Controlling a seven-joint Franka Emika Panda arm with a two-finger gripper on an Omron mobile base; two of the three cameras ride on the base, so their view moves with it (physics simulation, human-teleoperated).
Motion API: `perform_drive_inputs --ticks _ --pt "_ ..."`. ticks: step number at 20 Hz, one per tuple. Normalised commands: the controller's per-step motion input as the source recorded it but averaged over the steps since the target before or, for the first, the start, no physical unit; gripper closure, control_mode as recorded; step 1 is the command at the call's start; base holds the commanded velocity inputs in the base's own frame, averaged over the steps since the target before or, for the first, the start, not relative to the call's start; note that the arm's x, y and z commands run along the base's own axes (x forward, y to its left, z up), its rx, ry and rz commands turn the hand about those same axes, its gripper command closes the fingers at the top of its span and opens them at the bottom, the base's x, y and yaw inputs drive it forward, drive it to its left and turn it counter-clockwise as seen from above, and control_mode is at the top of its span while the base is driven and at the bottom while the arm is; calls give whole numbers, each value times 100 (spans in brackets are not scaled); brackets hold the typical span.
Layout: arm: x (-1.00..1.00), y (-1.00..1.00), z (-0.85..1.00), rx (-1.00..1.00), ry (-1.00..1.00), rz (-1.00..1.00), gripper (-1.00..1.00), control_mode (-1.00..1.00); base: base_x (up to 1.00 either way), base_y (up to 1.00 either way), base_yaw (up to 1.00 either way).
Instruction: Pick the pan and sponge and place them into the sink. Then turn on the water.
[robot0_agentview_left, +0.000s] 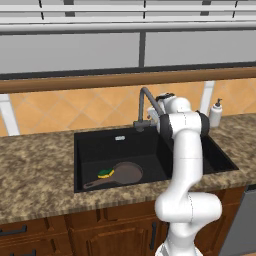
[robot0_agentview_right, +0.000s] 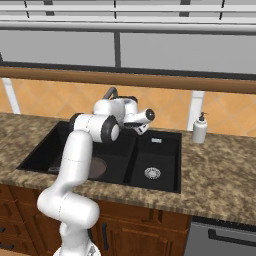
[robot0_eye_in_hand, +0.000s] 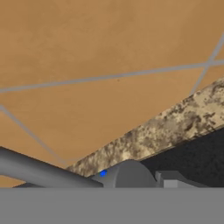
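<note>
Where the arm (robot0_agentview_left: 182, 165) rises, faucet (robot0_agentview_left: 145, 100) and soap dispenser (robot0_agentview_left: 216, 113) flank it

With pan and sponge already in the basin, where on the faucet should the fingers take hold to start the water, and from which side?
A judgement: grip the short lever at the faucet base, beside the round body with the blue dot. It juts sideways, so the fingers would likely close across it, coming from the sink side, since the tiled wall stands close behind. The pan and sponge lie in the left basin, out of the way.
</note>
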Motion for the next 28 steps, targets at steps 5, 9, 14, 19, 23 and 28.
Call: perform_drive_inputs --ticks 5,9,14,19,23,28 --pt "6 0 0 16 7 -10 100 -100 0 0 0" --pt "19 -1 0 24 18 -19 100 -100 0 0 0" --pt "18 -6 0 24 27 -18 100 -100 0 0 0" --pt "4 -14 0 29 19 -11 100 -100 0 0 0" --pt "0 -16 0 22 16 -9 100 -100 0 0 0" --pt "0 0 -2 0 2 -3 100 -100 0 0 0"
